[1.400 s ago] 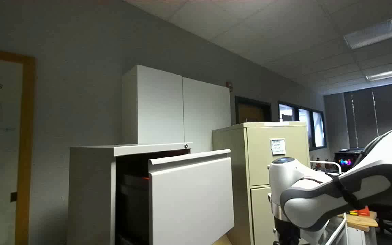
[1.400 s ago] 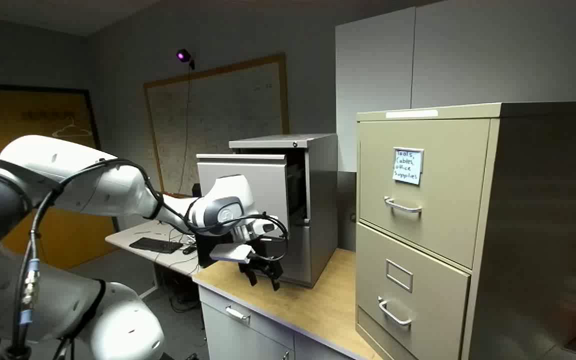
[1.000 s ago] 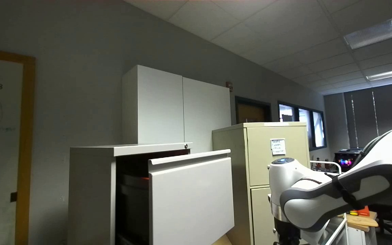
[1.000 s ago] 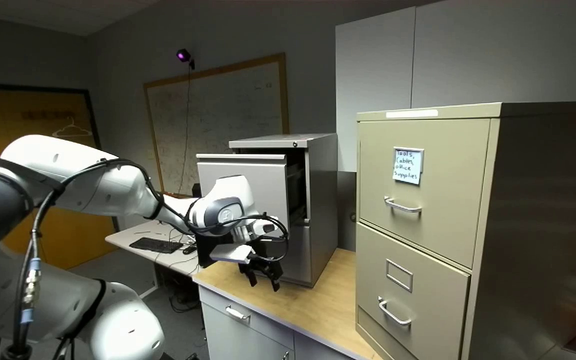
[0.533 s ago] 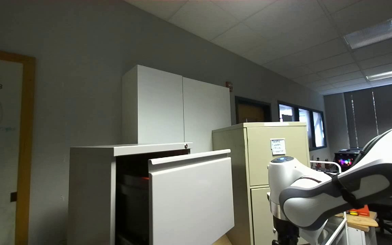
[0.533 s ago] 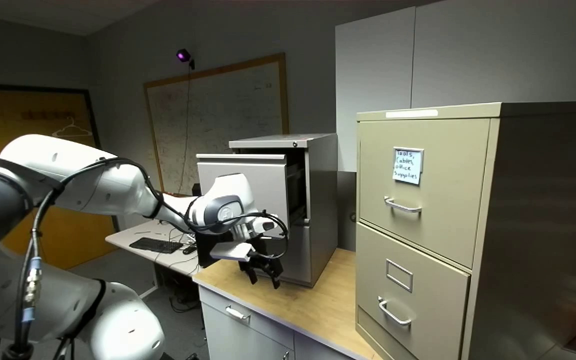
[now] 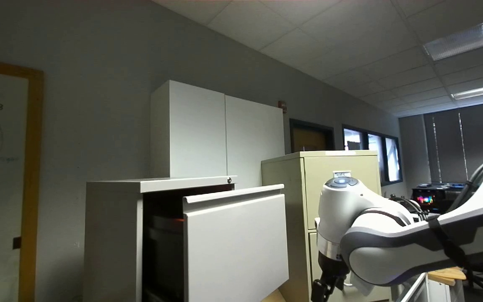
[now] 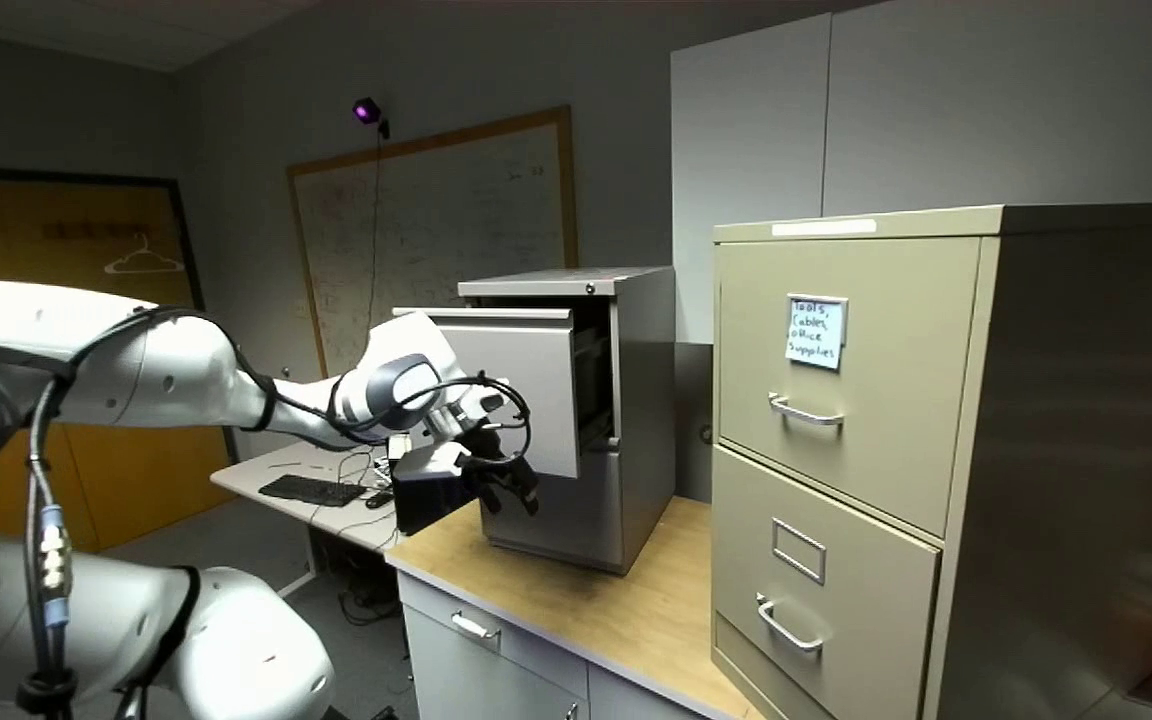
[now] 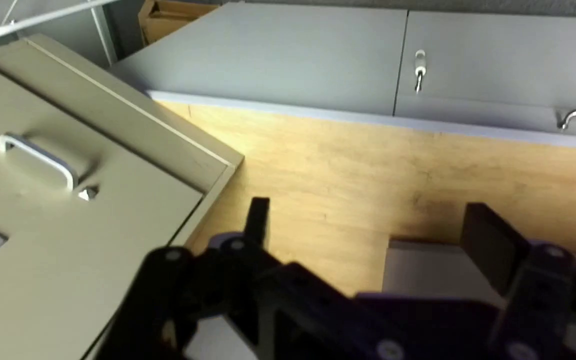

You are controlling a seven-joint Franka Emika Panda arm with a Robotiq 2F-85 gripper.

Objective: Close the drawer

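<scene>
One light-grey drawer [image 7: 237, 245], flat-fronted, juts from one grey cabinet [image 8: 648, 420] near the left edge of the worktop [image 8: 631, 615] in an exterior view; one beige cabinet [image 8: 916, 430], two handles [image 9: 40, 155]; one claw [image 9: 370, 225], its two fingers [image 9: 493, 247] spread.

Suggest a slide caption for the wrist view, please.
Open tool framed against a wood-grain countertop, with a beige filing cabinet on the image's left.

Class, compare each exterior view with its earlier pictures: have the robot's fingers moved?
Yes. In an exterior view, judged against the counter, the fingers are now higher and slightly nearer the picture's left edge.
</scene>
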